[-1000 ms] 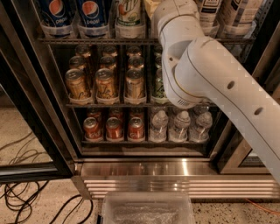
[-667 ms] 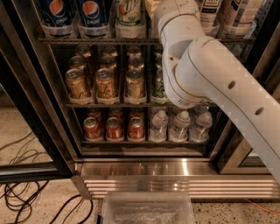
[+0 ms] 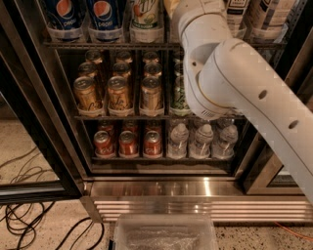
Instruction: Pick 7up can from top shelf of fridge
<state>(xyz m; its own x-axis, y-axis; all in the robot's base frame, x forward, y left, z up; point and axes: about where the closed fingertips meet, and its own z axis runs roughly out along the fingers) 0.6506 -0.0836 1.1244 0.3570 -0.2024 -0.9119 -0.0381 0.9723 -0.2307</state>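
Observation:
The 7up can [image 3: 145, 14], pale with green lettering, stands on the top shelf [image 3: 107, 45] of the fridge [image 3: 161, 188], third from the left in a clear cup. Only its lower part shows below the picture's top edge. My white arm [image 3: 230, 83] rises in front of the right half of the shelves and leaves the picture at the top, just right of the can. The gripper is beyond that top edge and out of view.
Two blue Pepsi cans [image 3: 104, 14] stand left of the 7up can. Lower racks bear gold cans [image 3: 119, 93], red cans [image 3: 128, 143], a green can [image 3: 180, 97] and water bottles [image 3: 201, 141]. The open door's frame [image 3: 29, 122] is left. Cables [image 3: 29, 219] and a clear bin [image 3: 164, 234] lie on the floor.

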